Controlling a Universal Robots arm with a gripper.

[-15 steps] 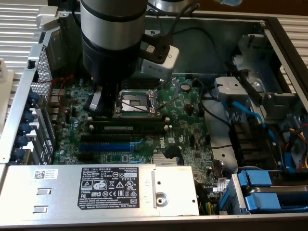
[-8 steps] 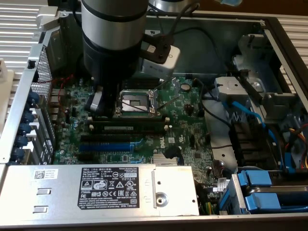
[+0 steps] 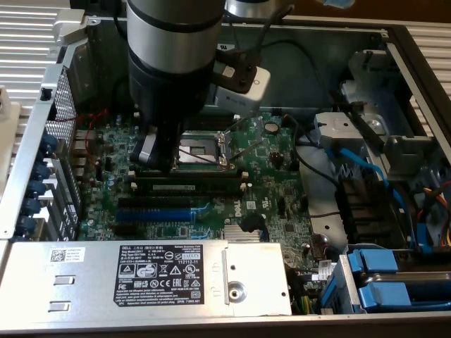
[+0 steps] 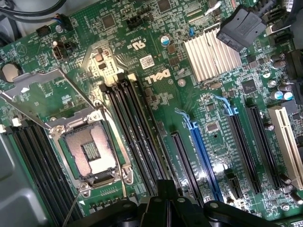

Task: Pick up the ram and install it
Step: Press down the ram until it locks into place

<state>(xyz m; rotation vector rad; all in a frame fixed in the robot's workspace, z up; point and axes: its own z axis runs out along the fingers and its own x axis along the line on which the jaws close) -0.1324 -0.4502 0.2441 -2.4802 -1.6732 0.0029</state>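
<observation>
The motherboard [image 3: 268, 162] lay in the chassis [image 3: 28, 169]. The CPU socket [image 3: 201, 149] sat at board centre, memory slots [image 3: 187, 189] just nearer, the power supply [image 3: 141, 278] nearest, drive bays [image 3: 394, 282] at the exterior view's right.

Open CPU socket lever [image 3: 243, 149] and cables [image 3: 331, 151] (possibly loose) crowd the black slots [image 3: 187, 189].

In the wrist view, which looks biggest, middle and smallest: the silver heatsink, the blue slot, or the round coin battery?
As they look in the wrist view, largest to smallest:
1. Silver heatsink, a wide finned block.
2. Blue slot, long but very thin, so its place against the heatsink is unsure.
3. Round coin battery, clearly the smallest.
</observation>
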